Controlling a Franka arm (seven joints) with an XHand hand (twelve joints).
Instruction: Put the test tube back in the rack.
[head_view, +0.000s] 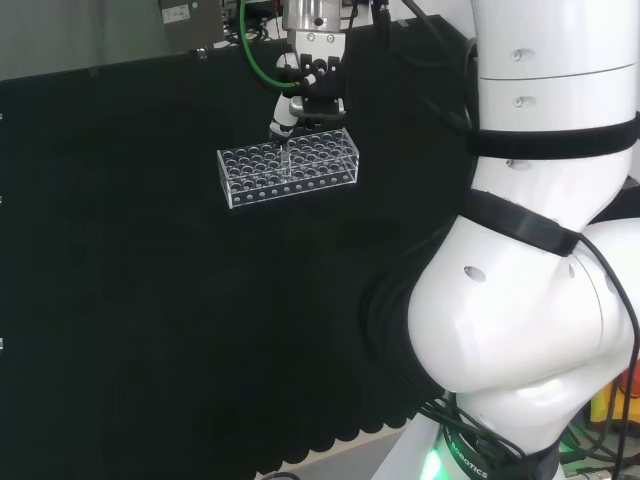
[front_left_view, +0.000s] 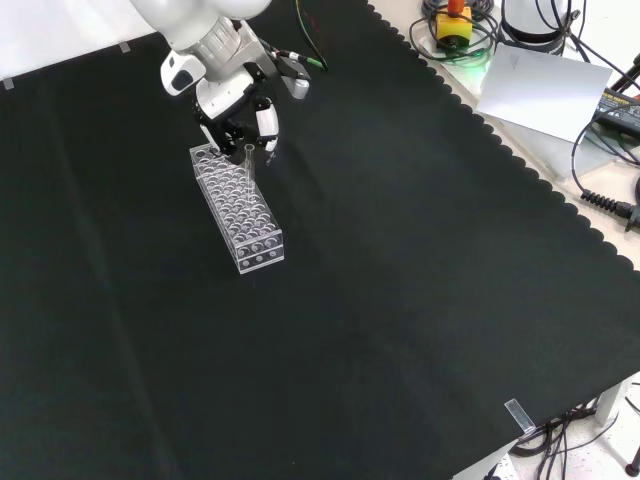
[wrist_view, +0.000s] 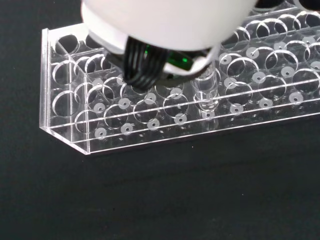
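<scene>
Front view: hand (front_left_view: 245, 118) sits over the far end of the clear acrylic test tube rack (front_left_view: 240, 212), fingers curled round the top of a clear test tube (front_left_view: 248, 165). The tube stands close to upright, its lower part going down into the rack's upper plate near that far end. Rack lies on the black cloth surface (front_left_view: 400, 300) with its long side running away from this camera.

Head view agrees: hand (head_view: 305, 95) is above the rack (head_view: 288, 165), tube (head_view: 287, 160) hanging straight below the fingers, entering a hole around the middle of the rack's length, toward the front row.

Wrist view gives the relation that matters. Tube (wrist_view: 205, 92) is vertical inside a cell of the rack (wrist_view: 75, 135), its rounded bottom close to the lower plate. I can't tell whether it's touching the plate or just short of it.

My read: insertion is mostly done. Tube axis lines up with the hole axis, so what's left is a straight drop along that axis, then letting go and lifting clear without dragging the tube sideways. Main risk I see is a fingertip catching the rim on release and tilting the tube against the hole edge.
</scene>
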